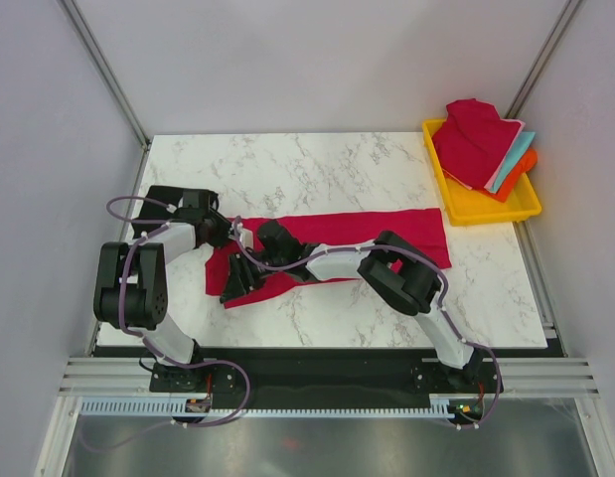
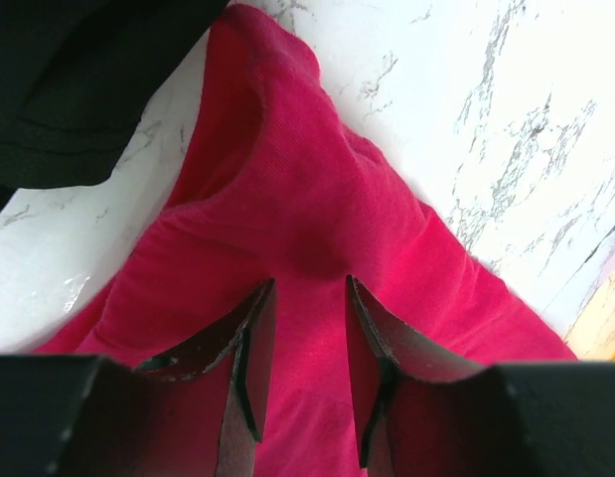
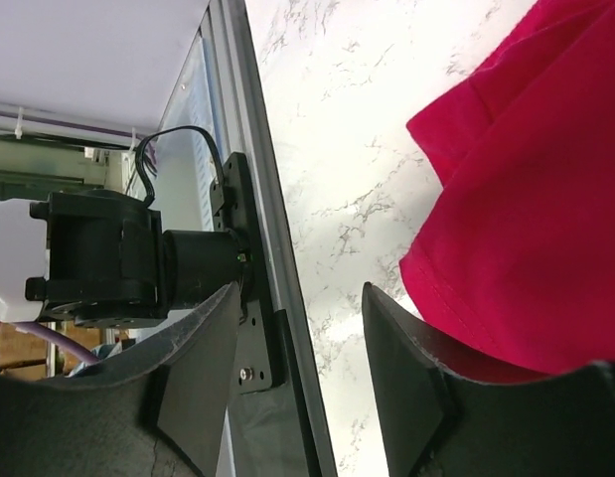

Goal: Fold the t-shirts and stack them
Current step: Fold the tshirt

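A crimson t-shirt [image 1: 386, 234] lies as a long band across the middle of the marble table. My left gripper [image 1: 237, 238] hangs low over the shirt's left part. In the left wrist view its jaws [image 2: 309, 283] stand a little apart, with red cloth [image 2: 287, 179] lying under and between them. My right gripper [image 1: 233, 286] reaches across to the shirt's lower left corner. It is open [image 3: 299, 288], with only marble and the table rail showing between its fingers, and the shirt's hem [image 3: 536, 219] lies beside its right finger. More t-shirts are stacked at the back right: crimson [image 1: 471, 139], teal [image 1: 516, 159] and orange [image 1: 526, 174].
The stacked shirts sit in a yellow tray [image 1: 481, 209] at the table's back right corner. A metal rail [image 3: 262, 199] edges the table, with the left arm's black motor [image 3: 108, 258] behind it. A black cloth lies on the table close to the left gripper.
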